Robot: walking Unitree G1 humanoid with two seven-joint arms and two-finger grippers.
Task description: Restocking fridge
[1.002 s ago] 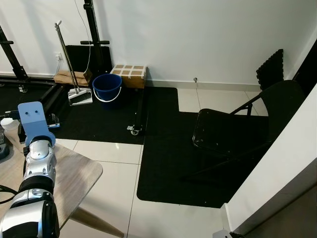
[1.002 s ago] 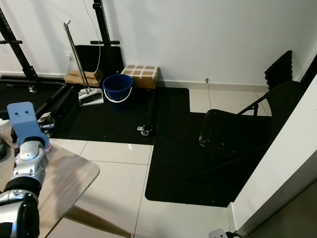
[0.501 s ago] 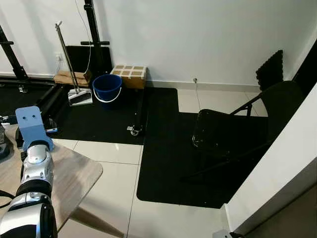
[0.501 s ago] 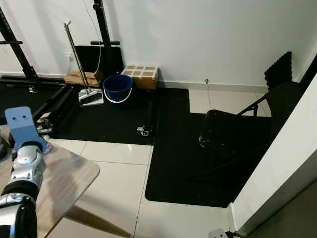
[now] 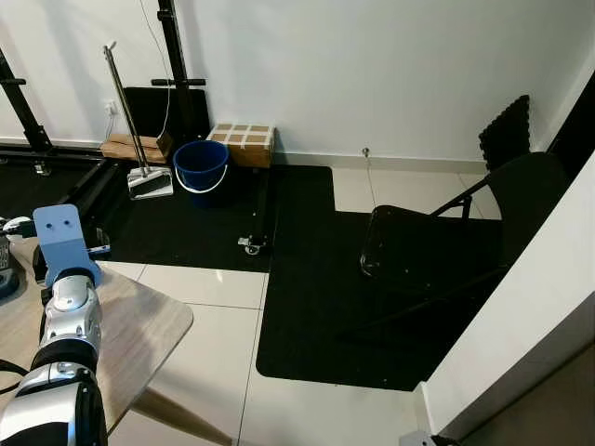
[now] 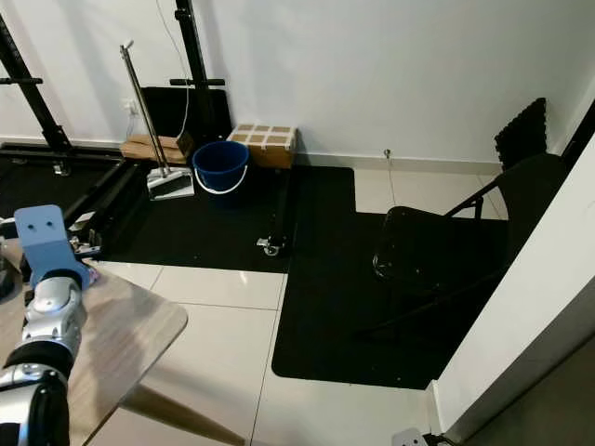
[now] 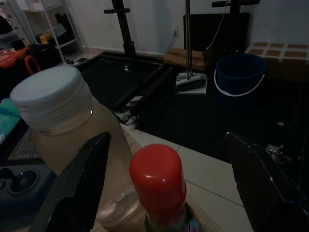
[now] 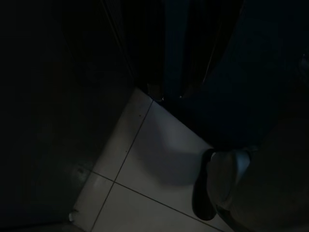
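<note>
Left gripper lined up on two bottles at the table corner

The left arm reaches over the wooden table, and in the left wrist view its gripper has the fingers spread wide, one on each side of a red-capped bottle, not touching it. A white-capped bottle of cloudy liquid stands just beside the red one. Further back by the wall there's a blue bucket, a dustpan and a black folding chair on the dark mat. Right wrist view is very dark, just some floor tile; can't tell how those jaws stand.
</note>
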